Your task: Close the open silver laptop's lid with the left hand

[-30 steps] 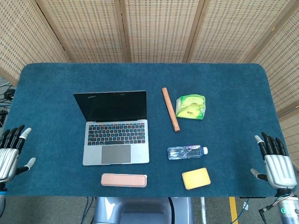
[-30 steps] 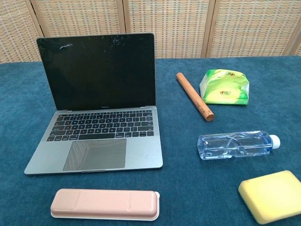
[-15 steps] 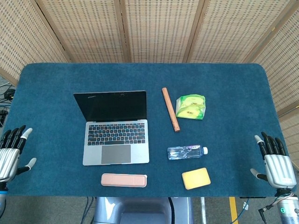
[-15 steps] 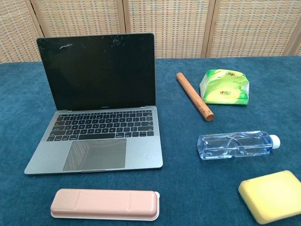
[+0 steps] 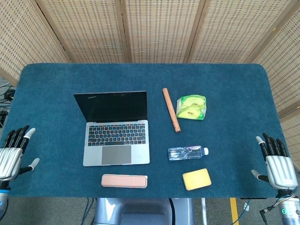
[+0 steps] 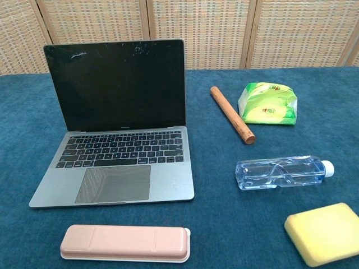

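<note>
The silver laptop (image 5: 115, 136) (image 6: 119, 168) stands open left of the table's middle, its dark screen (image 6: 115, 84) upright and facing me. My left hand (image 5: 13, 154) hovers at the table's left front edge, well left of the laptop, fingers spread and holding nothing. Over at the right front edge my right hand (image 5: 276, 164) is likewise spread and empty. The chest view shows neither hand.
A pink case (image 5: 124, 180) lies in front of the laptop. To its right are a wooden rod (image 5: 171, 109), a green packet (image 5: 191, 107), a clear water bottle (image 5: 187, 152) and a yellow sponge (image 5: 196, 179) on the blue table (image 5: 234, 93). Woven screens stand behind.
My left hand has drifted slightly right. The laptop and the right hand have not moved.
</note>
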Tool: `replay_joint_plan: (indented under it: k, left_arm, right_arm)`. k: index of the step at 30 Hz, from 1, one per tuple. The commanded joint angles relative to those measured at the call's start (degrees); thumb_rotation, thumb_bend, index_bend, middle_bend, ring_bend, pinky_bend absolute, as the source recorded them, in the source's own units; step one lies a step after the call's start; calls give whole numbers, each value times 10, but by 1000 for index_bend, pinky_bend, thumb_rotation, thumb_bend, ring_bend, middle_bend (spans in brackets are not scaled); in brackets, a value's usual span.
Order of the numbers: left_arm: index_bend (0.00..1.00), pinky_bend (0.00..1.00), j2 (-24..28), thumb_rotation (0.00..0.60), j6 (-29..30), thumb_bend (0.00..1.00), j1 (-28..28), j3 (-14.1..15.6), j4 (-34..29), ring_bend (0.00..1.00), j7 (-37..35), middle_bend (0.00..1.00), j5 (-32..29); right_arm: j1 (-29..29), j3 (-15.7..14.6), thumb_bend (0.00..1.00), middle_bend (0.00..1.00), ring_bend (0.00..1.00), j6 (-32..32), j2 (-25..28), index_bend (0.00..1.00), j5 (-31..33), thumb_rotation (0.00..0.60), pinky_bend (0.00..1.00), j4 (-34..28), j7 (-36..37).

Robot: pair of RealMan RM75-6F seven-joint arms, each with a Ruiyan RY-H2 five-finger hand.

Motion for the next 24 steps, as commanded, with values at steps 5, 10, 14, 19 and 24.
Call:
replay_joint_plan:
  k: [5, 10, 14, 19, 24]
  left_arm:
    - [0, 0, 14, 600, -15, 287, -23, -24, -54, 0, 54, 0, -25]
    - [0, 0, 21, 600, -39, 290, -49, -41, -95, 0, 93, 0, -39]
    - [0, 0, 28, 600, -79, 293, -83, -55, -125, 0, 129, 0, -61]
    - [0, 0, 33, 600, -122, 295, -128, -87, -154, 0, 170, 0, -115]
    - [0, 0, 31, 600, -163, 296, -177, -117, -168, 0, 198, 0, -184]
  right_arm:
    - [1, -1, 51, 0, 0, -3, 1, 0, 0, 600, 0, -2, -5]
    - [1, -1, 53, 0, 0, -5, 2, 0, 2, 600, 0, -4, -5]
    - [2, -3, 53, 0, 0, -11, 4, 0, 6, 600, 0, -6, -8]
    - [4, -1, 53, 0, 0, -11, 5, 0, 7, 600, 0, -8, -9]
    - [3, 0, 53, 0, 0, -7, 3, 0, 5, 600, 0, -4, -8]
